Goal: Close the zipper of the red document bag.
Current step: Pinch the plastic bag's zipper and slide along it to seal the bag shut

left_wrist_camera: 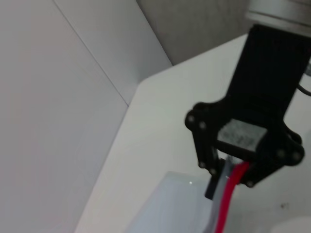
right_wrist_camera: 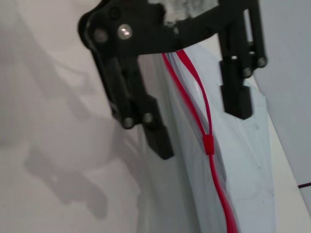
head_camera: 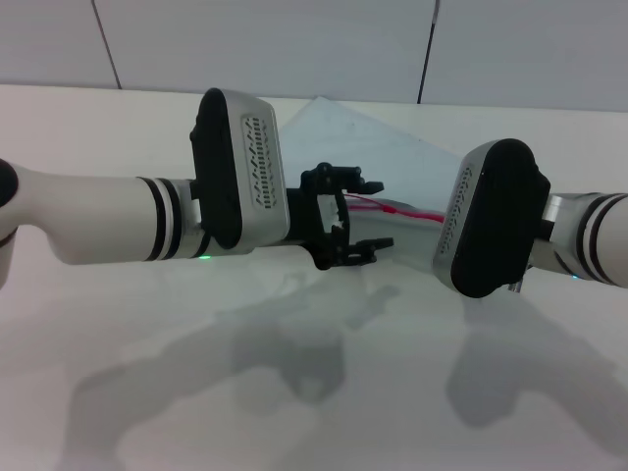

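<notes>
The left gripper is hanging wide open over the red zipper, fingers either side of its long axis. To its right, the right gripper is pinching the raised red document bag at the zipper's end.

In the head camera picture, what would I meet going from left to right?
Left arm's white forearm → its wrist housing → left gripper → red zipper → right arm's wrist housing.

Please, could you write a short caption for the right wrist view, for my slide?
Open left gripper straddling the half-open zipper of the red document bag on the table.
</notes>
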`<state>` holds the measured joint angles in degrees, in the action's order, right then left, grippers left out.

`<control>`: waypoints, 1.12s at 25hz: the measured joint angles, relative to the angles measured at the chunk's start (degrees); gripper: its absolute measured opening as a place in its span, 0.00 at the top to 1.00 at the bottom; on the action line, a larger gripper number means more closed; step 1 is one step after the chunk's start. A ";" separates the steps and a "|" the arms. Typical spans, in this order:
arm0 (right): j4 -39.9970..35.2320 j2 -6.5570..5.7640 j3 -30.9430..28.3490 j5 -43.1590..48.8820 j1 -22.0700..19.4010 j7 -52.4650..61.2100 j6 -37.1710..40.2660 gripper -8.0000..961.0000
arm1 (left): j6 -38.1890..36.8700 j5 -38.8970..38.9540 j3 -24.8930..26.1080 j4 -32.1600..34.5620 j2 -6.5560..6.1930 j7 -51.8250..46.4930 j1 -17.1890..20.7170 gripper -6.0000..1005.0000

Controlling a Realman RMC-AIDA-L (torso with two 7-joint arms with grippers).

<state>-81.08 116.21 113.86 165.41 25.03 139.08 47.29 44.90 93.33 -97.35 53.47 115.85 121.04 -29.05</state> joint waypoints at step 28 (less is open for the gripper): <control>1.19 -0.02 -0.02 0.00 0.87 0.57 0.00 0.93 | -0.69 -3.94 1.11 -2.04 0.35 -0.56 -2.23 0.42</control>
<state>-79.89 116.19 113.84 165.41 25.90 139.65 47.28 44.21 89.39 -96.24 51.43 116.20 120.48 -31.28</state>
